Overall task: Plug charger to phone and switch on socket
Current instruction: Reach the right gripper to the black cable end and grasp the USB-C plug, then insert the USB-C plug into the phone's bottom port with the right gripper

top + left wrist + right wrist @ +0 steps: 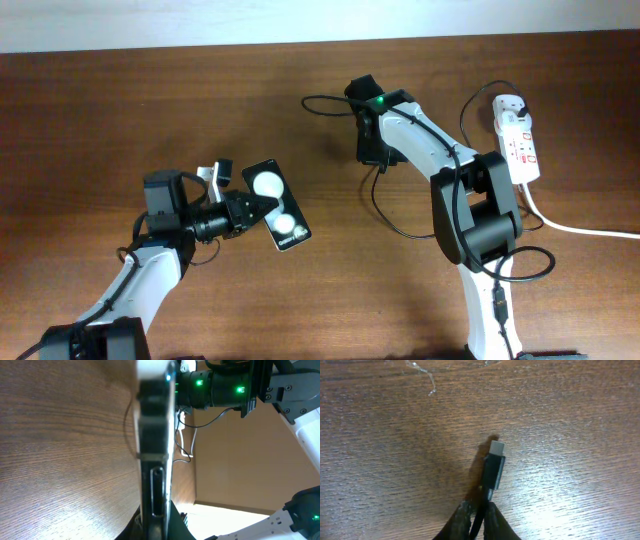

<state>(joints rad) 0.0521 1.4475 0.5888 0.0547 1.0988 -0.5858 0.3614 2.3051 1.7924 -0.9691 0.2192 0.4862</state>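
Note:
The black phone point(277, 203) with two white round patches is held edge-on in my left gripper point(252, 209), which is shut on it; the left wrist view shows its thin edge point(154, 450) standing up from my jaws point(155, 527). My right gripper point(372, 155) is closing on the thin black charger cable, and its small plug tip point(493, 467) sticks out just above the table in front of the jaws point(479, 512). The cable point(385, 212) loops on the table. The white socket strip point(517, 140) with red marks lies at the far right.
The thick white cord point(580, 228) runs from the strip toward the right edge. The right arm's base point(533, 358) stands nearer the front than the strip. A wall edge runs along the table's back.

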